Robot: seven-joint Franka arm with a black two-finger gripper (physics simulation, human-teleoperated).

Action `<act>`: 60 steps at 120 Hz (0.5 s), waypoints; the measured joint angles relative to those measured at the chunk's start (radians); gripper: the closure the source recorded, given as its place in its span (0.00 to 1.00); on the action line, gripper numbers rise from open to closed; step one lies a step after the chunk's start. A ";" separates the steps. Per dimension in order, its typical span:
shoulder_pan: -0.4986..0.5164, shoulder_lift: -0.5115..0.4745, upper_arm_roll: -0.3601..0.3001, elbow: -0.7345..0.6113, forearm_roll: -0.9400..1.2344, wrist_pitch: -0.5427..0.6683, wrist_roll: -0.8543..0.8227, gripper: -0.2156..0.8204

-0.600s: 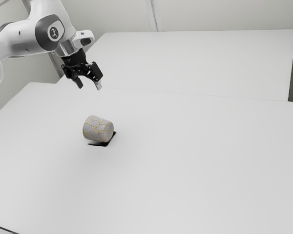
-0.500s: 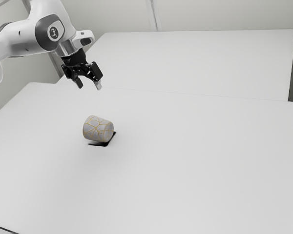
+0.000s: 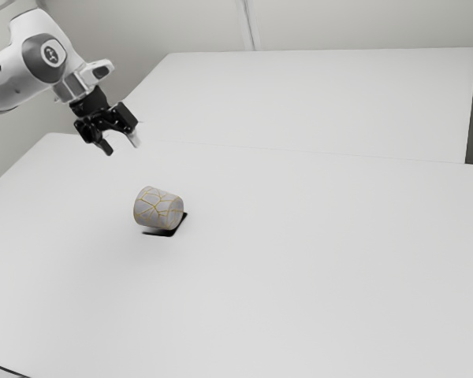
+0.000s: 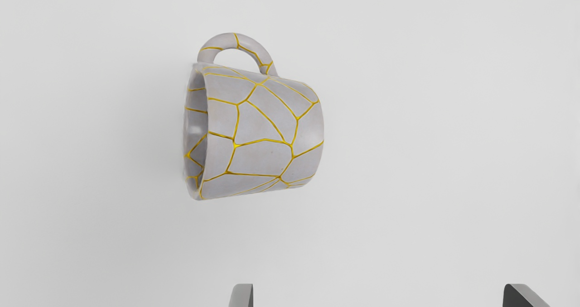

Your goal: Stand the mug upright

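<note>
The exterior view shows the gold-veined mug (image 3: 158,209) lying on its side on the white counter (image 3: 315,276), a dark shadow (image 3: 167,232) beneath it. The Franka arm (image 3: 43,59) holds its jaws up in the air, above the counter and over toward the exterior view's left from the mug, well apart from it. The jaws stand wide open with nothing between them. In the wrist view the mug's mouth (image 4: 195,132) faces sideways, and the looped handle (image 4: 238,42) sits on the side of the body away from the jaws.

The mug is not upright as it lies, so I judge the step in hand to be getting the jaws to it for a grasp. The next move calls for bringing them over the mug and down. They are spaced roughly along the mug's length, so a pinch across the round body would likely want a turn of the wrist; a hold at the rim is another choice. Once there is a firm grip, the mug needs tipping through about a quarter turn, mouth up, and setting down on its base. Nudged off-centre, the round body could roll, so closing evenly from both sides matters.
</note>
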 joint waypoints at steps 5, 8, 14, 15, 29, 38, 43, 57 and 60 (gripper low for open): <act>0.031 0.060 0.004 0.053 -0.049 -0.023 0.031 0.21; 0.051 0.091 0.005 0.075 -0.080 -0.037 0.050 0.21; 0.091 0.147 0.006 0.099 -0.145 -0.060 0.090 0.21; 0.098 0.155 0.006 0.102 -0.156 -0.064 0.096 0.21; 0.169 0.313 0.005 0.188 -0.303 -0.120 0.188 0.21; 0.202 0.381 0.005 0.203 -0.388 -0.159 0.240 0.21; 0.216 0.403 0.005 0.202 -0.429 -0.178 0.269 0.21; 0.230 0.431 0.000 0.176 -0.505 -0.233 0.340 0.21; 0.231 0.430 -0.001 0.157 -0.519 -0.244 0.353 0.21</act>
